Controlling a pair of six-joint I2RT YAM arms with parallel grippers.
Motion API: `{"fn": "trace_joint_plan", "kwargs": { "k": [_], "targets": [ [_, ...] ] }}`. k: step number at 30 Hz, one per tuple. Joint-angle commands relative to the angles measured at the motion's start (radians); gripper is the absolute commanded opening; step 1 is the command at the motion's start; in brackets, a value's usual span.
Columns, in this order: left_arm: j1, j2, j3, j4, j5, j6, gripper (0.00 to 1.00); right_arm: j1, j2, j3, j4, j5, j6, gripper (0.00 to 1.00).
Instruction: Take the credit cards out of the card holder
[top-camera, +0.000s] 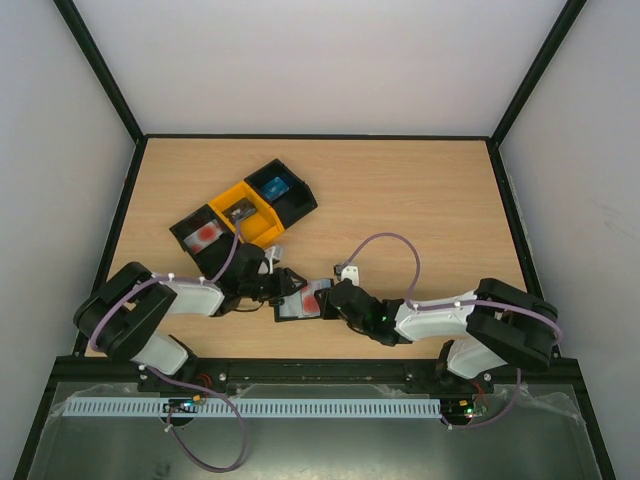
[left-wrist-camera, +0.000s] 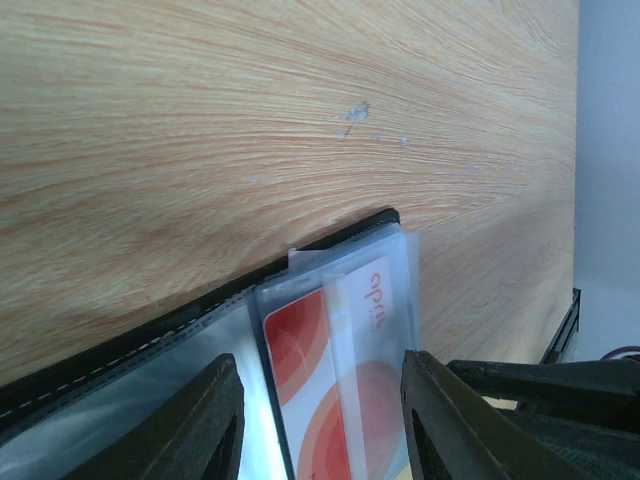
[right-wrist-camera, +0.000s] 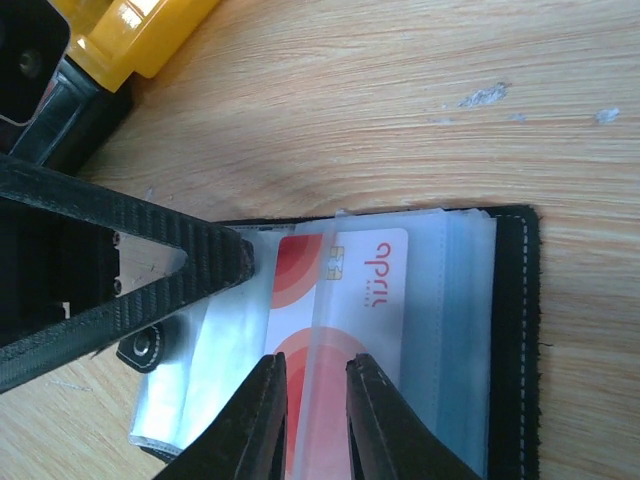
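Red credit card (right-wrist-camera: 340, 290) sleeved in card holder (right-wrist-camera: 515, 330) | under right claw (right-wrist-camera: 317, 362), narrow gap, grip unclear | left claw (left-wrist-camera: 320, 365) apart, astride it

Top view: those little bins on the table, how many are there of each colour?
Black bins: 2, one at the left end of the row and one at the right end
Yellow bin: 1, between them
Total: 3
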Motion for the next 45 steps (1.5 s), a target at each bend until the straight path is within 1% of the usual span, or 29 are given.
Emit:
{"fn": "trace_joint_plan", "kwargs": {
  "k": [1,8,13,19,26,30,33,35,38,45],
  "targets": [
    [-0.004,0.036,-0.013,0.050,0.009,0.000,0.45,-0.005,0.039,-0.007,0.050,-0.016,0.011,0.18],
    [-0.004,0.073,-0.013,0.071,0.023,-0.001,0.44,-0.006,0.087,-0.021,0.041,-0.003,0.039,0.18],
    [-0.004,0.076,-0.009,0.084,0.039,-0.007,0.44,-0.005,0.093,-0.046,0.045,-0.002,0.049,0.18],
    [-0.004,0.100,-0.015,0.148,0.075,-0.034,0.37,-0.005,0.090,-0.062,0.055,0.000,0.055,0.18],
    [-0.004,0.124,-0.019,0.176,0.091,-0.047,0.34,-0.005,0.090,-0.069,0.064,-0.002,0.053,0.18],
    [-0.004,0.116,-0.020,0.176,0.090,-0.047,0.27,-0.006,0.094,-0.071,0.067,-0.005,0.052,0.17],
    [-0.004,0.108,-0.020,0.175,0.090,-0.048,0.18,-0.006,0.100,-0.072,0.072,-0.002,0.052,0.17],
    [-0.004,0.107,-0.019,0.172,0.086,-0.054,0.10,-0.006,0.104,-0.071,0.074,-0.001,0.052,0.17],
    [-0.002,0.110,-0.019,0.181,0.091,-0.072,0.03,-0.006,0.114,-0.065,0.070,-0.005,0.052,0.17],
    [0.014,0.082,-0.030,0.146,0.058,-0.079,0.03,-0.006,0.095,-0.076,0.044,0.011,0.061,0.17]
  ]
}}
